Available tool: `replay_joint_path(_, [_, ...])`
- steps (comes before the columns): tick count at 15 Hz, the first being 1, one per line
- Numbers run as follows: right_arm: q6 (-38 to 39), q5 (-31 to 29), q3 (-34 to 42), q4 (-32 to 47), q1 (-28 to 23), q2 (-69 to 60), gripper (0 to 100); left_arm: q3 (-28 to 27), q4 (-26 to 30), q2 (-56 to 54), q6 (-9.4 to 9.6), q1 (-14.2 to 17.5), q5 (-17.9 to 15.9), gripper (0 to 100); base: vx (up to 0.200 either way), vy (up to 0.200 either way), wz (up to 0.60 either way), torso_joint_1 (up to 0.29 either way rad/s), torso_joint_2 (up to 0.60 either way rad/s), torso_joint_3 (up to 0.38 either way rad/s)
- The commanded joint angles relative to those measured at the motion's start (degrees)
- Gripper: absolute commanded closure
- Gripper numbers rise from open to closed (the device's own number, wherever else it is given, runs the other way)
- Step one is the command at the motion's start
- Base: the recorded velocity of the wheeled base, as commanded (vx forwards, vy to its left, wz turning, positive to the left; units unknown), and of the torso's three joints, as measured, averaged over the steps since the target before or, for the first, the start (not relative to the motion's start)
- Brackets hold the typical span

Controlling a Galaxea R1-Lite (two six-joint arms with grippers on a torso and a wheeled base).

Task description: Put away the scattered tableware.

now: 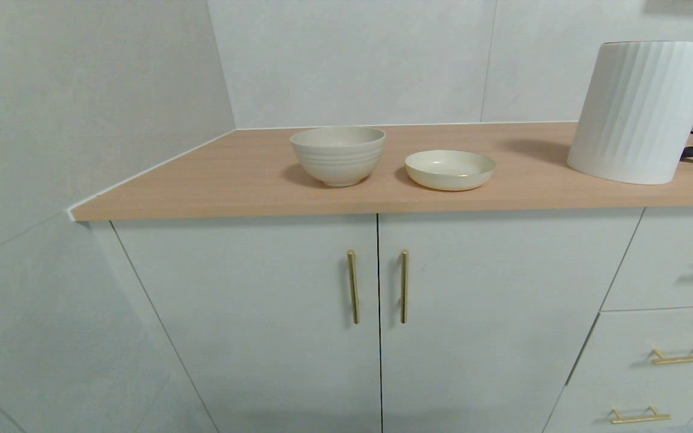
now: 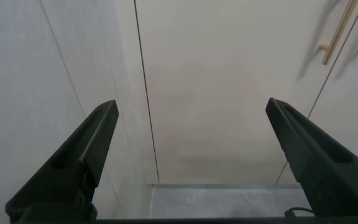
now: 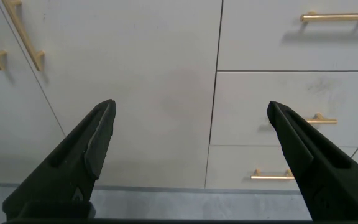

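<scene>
Up on the countertop (image 1: 232,180) sit bowl (image 1: 337,154) and dish (image 1: 449,169), above the gaping left gripper (image 2: 191,104) and right gripper (image 3: 191,104).

No legible txt, labels, nos. or signs. Plain surfaces on the bowl (image 1: 337,155), the shallow dish (image 1: 450,169) just right of bowl, the ribbed white cylinder (image 1: 641,111) farther right of bowl, and the cabinet doors (image 1: 250,313) below bowl.
</scene>
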Motion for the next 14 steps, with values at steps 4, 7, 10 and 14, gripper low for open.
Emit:
replay_joint_path(4, [0.0,0.0,0.0,-0.1,0.1,0.0,0,0.0,0.0,0.0,-0.02,0.0,0.0,0,0.000,0.000,0.00,0.000,0.00,0.000])
replay_joint_path(7, [6.6,1.9,-10.7,0.9,1.6,4.5,0,0.0,0.0,0.0,-0.02,0.0,0.0,0,0.000,0.000,0.00,0.000,0.00,0.000])
replay_joint_path(10, [6.2,8.5,-14.2,2.0,7.3,18.4,0,0.0,0.0,0.0,-0.02,0.0,0.0,0,0.000,0.000,0.00,0.000,0.00,0.000])
replay_joint_path(14, [2.6,11.0,-23.6,1.5,11.5,40.3,0,0.0,0.0,0.0,-0.02,0.0,0.0,0,0.000,0.000,0.00,0.000,0.00,0.000])
